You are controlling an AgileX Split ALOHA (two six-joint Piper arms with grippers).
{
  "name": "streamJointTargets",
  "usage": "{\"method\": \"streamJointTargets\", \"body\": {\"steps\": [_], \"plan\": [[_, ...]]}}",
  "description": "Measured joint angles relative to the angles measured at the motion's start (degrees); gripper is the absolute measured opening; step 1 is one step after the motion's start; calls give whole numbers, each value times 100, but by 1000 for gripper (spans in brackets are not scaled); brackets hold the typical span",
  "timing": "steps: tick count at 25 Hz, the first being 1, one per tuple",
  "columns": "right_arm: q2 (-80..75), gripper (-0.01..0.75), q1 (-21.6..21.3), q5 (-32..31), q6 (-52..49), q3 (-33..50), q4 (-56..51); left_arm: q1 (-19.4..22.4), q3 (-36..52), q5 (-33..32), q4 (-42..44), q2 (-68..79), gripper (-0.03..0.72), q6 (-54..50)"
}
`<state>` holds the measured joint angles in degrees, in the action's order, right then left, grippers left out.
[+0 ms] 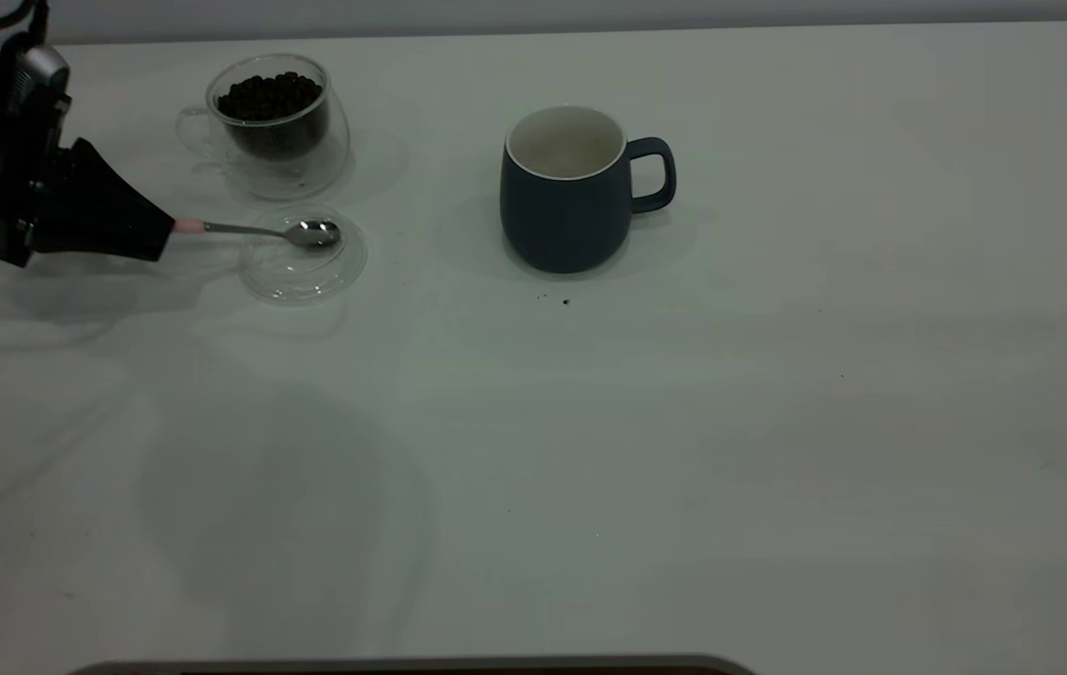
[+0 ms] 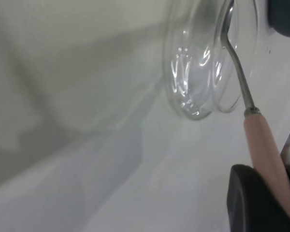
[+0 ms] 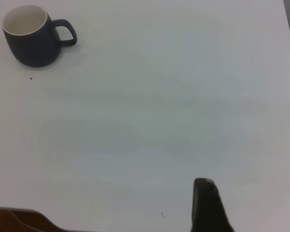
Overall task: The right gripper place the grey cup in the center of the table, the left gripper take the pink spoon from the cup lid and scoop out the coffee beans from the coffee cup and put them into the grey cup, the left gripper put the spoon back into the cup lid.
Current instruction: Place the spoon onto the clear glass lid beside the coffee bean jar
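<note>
The table [image 1: 777, 450] is mostly bare, with one mug [image 1: 566, 192] standing upright around its middle, its off-white inside looking empty. Next down in size is the left gripper [image 1: 163, 227], low at the table's left side, pinching the spoon [image 1: 276, 231] by the pink handle; the silver bowl sits over the lid [image 1: 304, 262], which lies flat just in front of the glass cup [image 1: 276, 127]. It's hard to tell whether the bowl touches the lid or just hovers. The likely slip-up here: the grip is right at the handle's end, so the spoon could pivot or droop when lifted, and a tilted bowl would dump beans [image 1: 269, 97] on the way to the mug. The lid is light too, so a dragging spoon could shove it into the glass cup. The right gripper [image 3: 208, 203] is parked well away from the mug, only one finger shows in its own wrist view, so can't tell if it's spread or closed. Count: one table, one mug, one glass cup, one lid, one spoon, one heap of beans, a few dark specks [image 1: 564, 301] by the mug.
</note>
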<state>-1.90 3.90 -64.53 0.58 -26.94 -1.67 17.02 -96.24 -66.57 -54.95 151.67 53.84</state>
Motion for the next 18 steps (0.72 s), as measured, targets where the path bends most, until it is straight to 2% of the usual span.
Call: {"method": "streamJointTargets", "body": {"steps": [13, 15, 18], "plan": [[0, 482, 0, 0, 0, 0, 0, -76, -6, -11, -75, 142, 134, -36], [0, 482, 0, 0, 0, 0, 0, -76, -6, -5, -65, 142, 158, -50], [0, 482, 0, 0, 0, 0, 0, -76, -6, -1, -43, 142, 260, -109]]}}
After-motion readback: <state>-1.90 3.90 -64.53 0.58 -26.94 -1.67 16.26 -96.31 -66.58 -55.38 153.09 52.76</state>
